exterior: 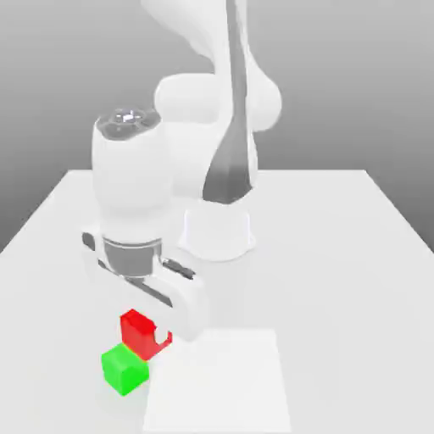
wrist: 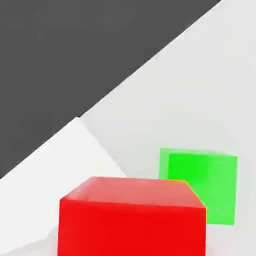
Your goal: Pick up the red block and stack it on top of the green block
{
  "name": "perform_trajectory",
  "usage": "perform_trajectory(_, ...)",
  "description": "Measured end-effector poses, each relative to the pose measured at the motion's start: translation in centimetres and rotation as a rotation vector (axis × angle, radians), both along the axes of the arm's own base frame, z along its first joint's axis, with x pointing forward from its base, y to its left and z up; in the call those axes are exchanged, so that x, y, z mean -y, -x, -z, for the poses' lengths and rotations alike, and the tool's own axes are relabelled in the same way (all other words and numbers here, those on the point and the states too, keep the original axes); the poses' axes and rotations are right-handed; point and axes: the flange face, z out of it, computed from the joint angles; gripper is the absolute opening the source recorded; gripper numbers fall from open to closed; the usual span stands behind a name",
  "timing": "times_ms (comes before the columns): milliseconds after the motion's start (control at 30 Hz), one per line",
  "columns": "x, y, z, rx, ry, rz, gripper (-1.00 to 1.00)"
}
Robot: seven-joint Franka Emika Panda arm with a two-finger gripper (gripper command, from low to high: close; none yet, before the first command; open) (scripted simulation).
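In the exterior view, the gripper (exterior: pixel 153 329) is at the lower left of the frame, over the red block (exterior: pixel 136 333); the green block (exterior: pixel 125 370) sits just below it in the frame. How far the pincer is open, or whether it grips anything, I cannot tell.

In the hand view, red looms large, partly covering green. Confirm the grip, then raise red clear before centring it, faces aligned, over green

It was a simulated robot workspace: a white robot arm (exterior: pixel 133 178) stood over a pale tabletop (exterior: pixel 339 280), plain grey behind its far edge.
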Motion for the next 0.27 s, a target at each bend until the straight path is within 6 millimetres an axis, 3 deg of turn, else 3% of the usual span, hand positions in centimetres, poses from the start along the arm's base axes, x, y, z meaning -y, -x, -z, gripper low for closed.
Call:
perform_trajectory(133,-1.8,-0.5,4.0,0.0,-0.001,-0.025,-1.0)
perform_trajectory(167,-1.9,-0.4,4.9,0.0,-0.001,-0.025,1.0)
perform_trajectory(267,-1.9,-0.4,4.9,0.0,-0.001,-0.025,1.0)
